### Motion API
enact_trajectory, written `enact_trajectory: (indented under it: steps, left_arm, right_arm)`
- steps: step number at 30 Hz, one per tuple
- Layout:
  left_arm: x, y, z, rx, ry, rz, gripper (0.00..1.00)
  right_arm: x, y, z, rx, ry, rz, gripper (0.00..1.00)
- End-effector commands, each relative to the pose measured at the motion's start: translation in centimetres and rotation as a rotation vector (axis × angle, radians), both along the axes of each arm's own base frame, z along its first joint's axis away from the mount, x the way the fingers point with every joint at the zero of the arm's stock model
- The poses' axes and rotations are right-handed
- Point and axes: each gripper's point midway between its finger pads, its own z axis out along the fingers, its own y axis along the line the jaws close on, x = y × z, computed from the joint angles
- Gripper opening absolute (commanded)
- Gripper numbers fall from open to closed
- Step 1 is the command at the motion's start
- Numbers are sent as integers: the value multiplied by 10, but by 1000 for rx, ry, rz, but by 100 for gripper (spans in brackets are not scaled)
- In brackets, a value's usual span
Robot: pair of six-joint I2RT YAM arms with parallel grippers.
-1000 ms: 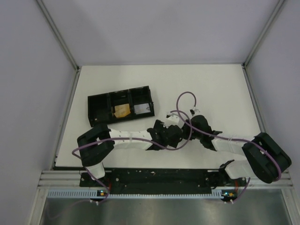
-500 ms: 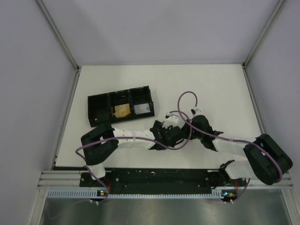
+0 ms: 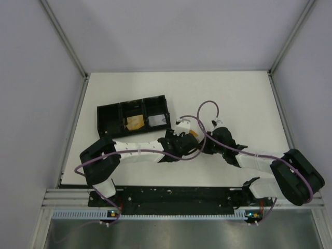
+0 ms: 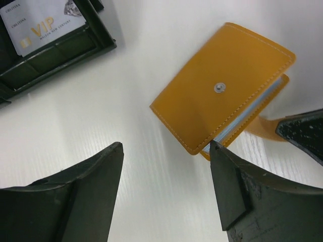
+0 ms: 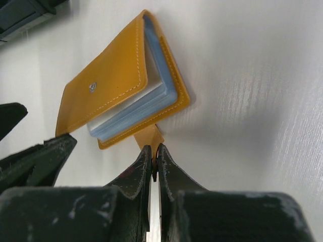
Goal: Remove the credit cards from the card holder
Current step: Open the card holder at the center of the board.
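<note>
**Card edges face my right side; my left fingers must swing that way**

The card holder (image 4: 222,91) lies flat on the counter (image 4: 126,101), its long axis running diagonally from near-left to far-right in my left wrist view; its snap-studded cover is lifted a little, and the pale blue credit cards (image 5: 146,98) show as a stack between the two covers. My right fingers (image 5: 153,151) are pressed together on the small orange tab (image 5: 150,135) at the holder's edge, pinning it. My left fingers (image 4: 166,147) stand spread with nothing between them; the holder's nearest corner sits just beyond my right-hand tip, so the holder lies ahead and off to the right of the gap. The open edge, where the cards can be reached, faces toward my right fingers, not toward the left ones. I judge the left arm is the free one for the pull, and it must shift right and line up with that edge. The black tray (image 4: 60,55), well apart to the far left, already has a VIP card (image 4: 40,22) in it.
</note>
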Motion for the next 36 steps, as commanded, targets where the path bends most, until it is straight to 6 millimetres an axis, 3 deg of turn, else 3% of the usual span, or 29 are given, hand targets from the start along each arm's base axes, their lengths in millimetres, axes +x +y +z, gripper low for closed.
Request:
enact_trajectory:
  steps: [1,8,12,19,25,29,36]
  left_arm:
    - [23,6,17,-23,-64,41,73]
    - [49,11,32,-46,-103,40,71]
    - [60,-3,42,-68,-136,-43,71]
    - [60,-33,43,-102,-149,-231,71]
    - [65,-42,47,-149,-148,-356,70]
    - [58,-59,54,-173,-149,-506,69]
    - [27,-86,47,-246,-90,-797,63]
  right_arm:
    - [2,2,11,17,-26,26,0]
    - [-6,11,17,35,-15,107,0]
    - [-10,14,18,34,-3,139,0]
    - [-14,15,24,26,-7,173,0]
    - [-22,16,33,20,-12,238,0]
    - [-26,16,36,6,-16,267,0]
    - [-27,15,38,-4,-22,281,0]
